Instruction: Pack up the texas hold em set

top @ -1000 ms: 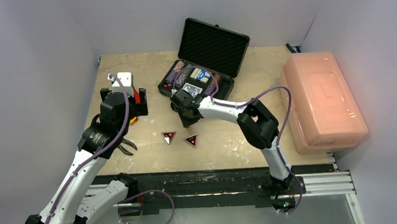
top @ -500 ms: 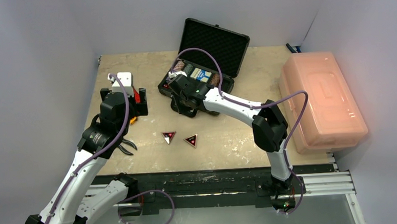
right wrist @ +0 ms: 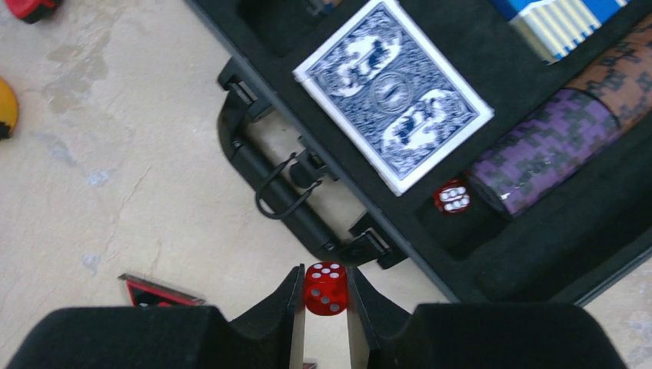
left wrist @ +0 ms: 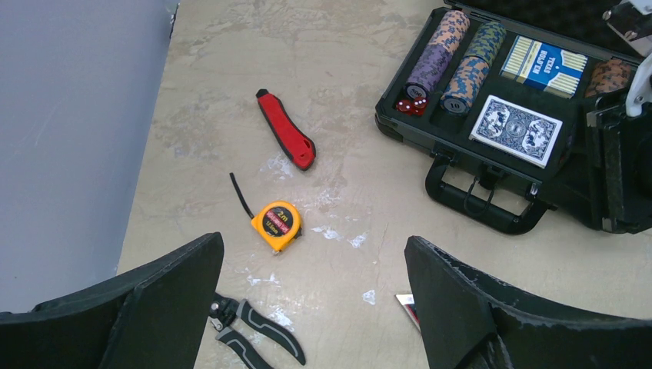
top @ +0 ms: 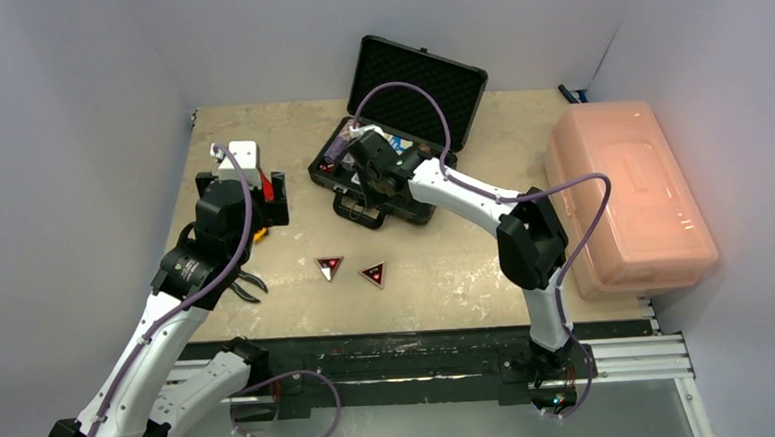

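- Right wrist: the right gripper (right wrist: 326,307) is nearly closed on a red die (right wrist: 325,288), pinched at the very fingertips. It hangs over the counter (right wrist: 115,192), just outside the front wall of the case (right wrist: 500,257), near the handle (right wrist: 269,181). It is not yet over the foam.
- Inside, a second die (right wrist: 452,196) sits in a small pocket between the blue-backed deck (right wrist: 394,96) and the purple chip stack (right wrist: 553,146).
- That pocket looks tight. A release short of it would likely drop the die on the rim or the counter, where it would bounce and roll off. A low approach could make the fingers nudge the deck or the chips out of their slots.
- The tip-only hold is also thin, so a jolt might squirt the die out.
- Left wrist: the left gripper (left wrist: 315,307) is spread wide and holds nothing, hanging above the counter.
- Below it lie a tape measure (left wrist: 277,224), a red knife (left wrist: 286,131) and pliers (left wrist: 257,342). None of them belongs to the set, so a grab here could pick up the wrong thing.
- Top: two buttons (top: 329,268) lie on the counter, well apart from the case and not yet packed.
- The lid (top: 416,77) stands open behind the tray, and the right arm's cable (top: 407,89) arcs in front of it. It might catch the lid and tip it shut on the arm.
- The pink bin (top: 628,196) sits well to the right.
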Tool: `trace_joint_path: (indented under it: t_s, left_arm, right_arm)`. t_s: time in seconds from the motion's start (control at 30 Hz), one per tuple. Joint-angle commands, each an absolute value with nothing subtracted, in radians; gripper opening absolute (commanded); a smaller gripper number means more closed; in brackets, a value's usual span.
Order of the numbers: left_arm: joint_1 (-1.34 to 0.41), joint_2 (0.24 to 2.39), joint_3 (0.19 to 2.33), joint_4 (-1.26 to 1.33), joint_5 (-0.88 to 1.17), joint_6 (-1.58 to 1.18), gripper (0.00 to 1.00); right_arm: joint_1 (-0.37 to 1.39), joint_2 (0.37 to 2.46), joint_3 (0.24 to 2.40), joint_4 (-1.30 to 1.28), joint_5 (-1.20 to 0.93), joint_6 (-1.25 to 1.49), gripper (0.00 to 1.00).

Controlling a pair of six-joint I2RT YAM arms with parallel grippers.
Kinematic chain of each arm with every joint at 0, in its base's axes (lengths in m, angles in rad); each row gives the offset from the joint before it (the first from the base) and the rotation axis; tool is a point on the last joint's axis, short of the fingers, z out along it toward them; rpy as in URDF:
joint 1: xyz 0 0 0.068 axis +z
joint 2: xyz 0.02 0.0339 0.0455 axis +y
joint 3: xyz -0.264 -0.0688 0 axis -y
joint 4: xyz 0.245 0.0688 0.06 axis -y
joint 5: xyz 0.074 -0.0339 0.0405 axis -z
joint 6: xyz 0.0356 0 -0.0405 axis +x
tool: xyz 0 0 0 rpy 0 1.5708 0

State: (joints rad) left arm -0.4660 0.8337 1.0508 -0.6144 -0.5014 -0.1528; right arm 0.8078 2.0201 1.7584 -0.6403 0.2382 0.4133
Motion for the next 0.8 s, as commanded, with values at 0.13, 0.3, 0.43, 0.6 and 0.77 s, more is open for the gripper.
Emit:
trace_joint_path:
  t_s: [0.13, 0.3, 0.43, 0.6, 0.77]
  left_arm:
    - [-0.465, 0.836, 1.052, -0.575, -0.500, -0.141, 0.88]
    - [-0.465, 0.838, 1.051, -0.574, -0.502, -0.138, 0.88]
    - [-0.465, 0.841, 1.052, -0.575, -0.504, -0.137, 0.88]
    - [-0.464, 0.844, 1.051, -0.574, -0.505, -0.137, 0.88]
    - [-0.465, 0.847, 1.051, -0.573, -0.506, -0.135, 0.88]
  right_arm:
    - [0.731, 1.958, 1.726, -0.626, 0.249, 0.383, 0.05]
    - [0.711, 1.980, 1.725, -0.620, 0.249, 0.372, 0.05]
    - [0.700, 1.996, 1.725, -0.616, 0.249, 0.369, 0.05]
    - [0.692, 2.014, 1.723, -0.610, 0.258, 0.367, 0.06]
    - [0.685, 2.031, 1.722, -0.612, 0.269, 0.366, 0.06]
